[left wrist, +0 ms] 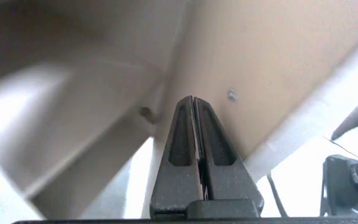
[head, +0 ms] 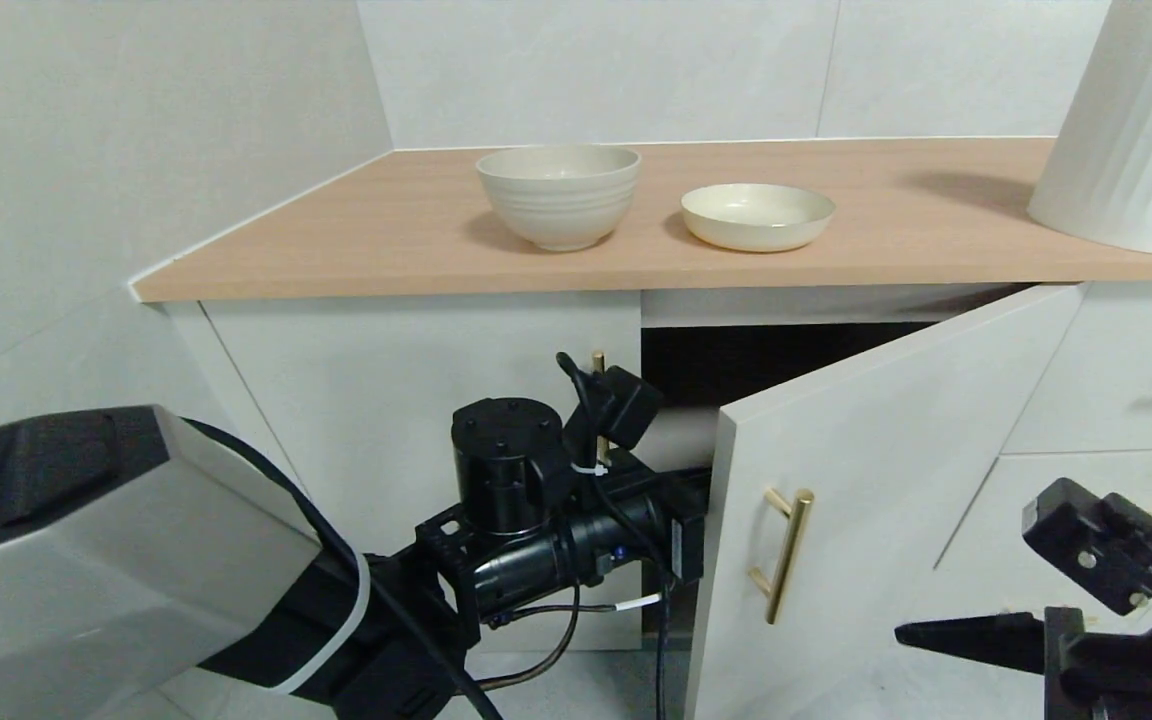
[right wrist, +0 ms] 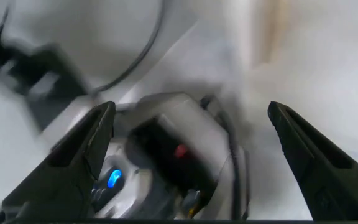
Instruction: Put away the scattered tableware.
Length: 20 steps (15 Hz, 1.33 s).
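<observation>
Task's things: deep ribbed bowl (head: 558, 195) and shallow dish (head: 757, 215), both upright, rims up, side by side but apart on the worktop (head: 386, 240). Bowl was on the robot's left of the dish.
Storage: cupboard under the worktop. R-hand door (head: 866, 480) stood part open w/ its gold handle (head: 786, 555) facing out, and the dark opening (head: 736, 360) showed behind it. L-hand door was shut.
Left gripper (left wrist: 193, 102): fingers pressed together, nothing between them. The arm ran into the gap at the open door's edge, so the tip pointed at a pale panel close in front. Couldn't tell if it touched.
Right gripper (right wrist: 190, 109): fingers wide apart, empty. It sat low, to the R of the open door and well clear of it.
Key relation: both pieces lay up above and beyond both grippers, which were down at door height. Being round, they had no long axis to line up with, so a rim pinch from above looked the way in.
Nearer arm: bowl sat roughly over the left arm; dish over the opening, between the arms. Right looked the freer one, being open already.
Step, my guess: door work, no tableware stowed yet.
Other: tall white ribbed vase (head: 1136, 130) at the worktop's far R, apart from the dish.
</observation>
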{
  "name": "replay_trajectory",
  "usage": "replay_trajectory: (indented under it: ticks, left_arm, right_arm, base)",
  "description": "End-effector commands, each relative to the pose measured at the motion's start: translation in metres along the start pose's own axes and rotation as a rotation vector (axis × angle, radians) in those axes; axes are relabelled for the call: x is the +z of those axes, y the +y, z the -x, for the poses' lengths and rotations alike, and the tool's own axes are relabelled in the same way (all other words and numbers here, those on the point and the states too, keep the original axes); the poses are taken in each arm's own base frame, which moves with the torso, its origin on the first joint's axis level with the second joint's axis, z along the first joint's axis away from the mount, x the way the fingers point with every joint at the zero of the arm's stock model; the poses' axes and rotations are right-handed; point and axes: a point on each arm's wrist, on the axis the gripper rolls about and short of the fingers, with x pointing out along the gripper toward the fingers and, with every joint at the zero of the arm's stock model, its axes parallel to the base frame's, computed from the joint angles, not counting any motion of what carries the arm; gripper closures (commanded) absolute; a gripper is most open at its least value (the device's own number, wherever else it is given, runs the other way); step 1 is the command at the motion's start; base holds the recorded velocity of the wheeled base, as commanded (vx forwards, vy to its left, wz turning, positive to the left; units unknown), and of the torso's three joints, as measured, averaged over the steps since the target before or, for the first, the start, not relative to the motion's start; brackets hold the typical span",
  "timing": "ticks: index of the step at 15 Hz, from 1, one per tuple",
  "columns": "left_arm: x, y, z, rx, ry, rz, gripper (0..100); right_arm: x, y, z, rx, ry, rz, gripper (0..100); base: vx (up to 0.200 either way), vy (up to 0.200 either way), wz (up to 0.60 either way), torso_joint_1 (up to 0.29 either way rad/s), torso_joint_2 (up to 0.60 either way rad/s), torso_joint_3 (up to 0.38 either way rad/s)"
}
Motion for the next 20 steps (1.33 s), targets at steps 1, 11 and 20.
replay_trajectory:
  ticks: [1, 11, 20]
  left_arm:
    - [-0.002, 0.002, -0.003, 0.006, 0.003, 0.003, 100]
    - [-0.011, 0.014, -0.023, 0.01, 0.0, 0.003, 100]
    - [-0.026, 0.025, -0.045, 0.024, -0.024, -0.001, 100]
  right_arm:
    - [0.005, 0.005, 0.012, 0.039, -0.024, 0.012, 0]
    - [0.001, 0.005, 0.011, 0.061, 0.006, 0.023, 0]
    - [0.001, 0.005, 0.01, 0.063, 0.012, 0.029, 0]
  base:
    - [-0.2, 0.0, 0.0, 0.002, 0.0, 0.007]
    - [-0.02, 0.0, 0.0, 0.001, 0.0, 0.0]
    - [-0.044, 0.0, 0.0, 0.001, 0.0, 0.001]
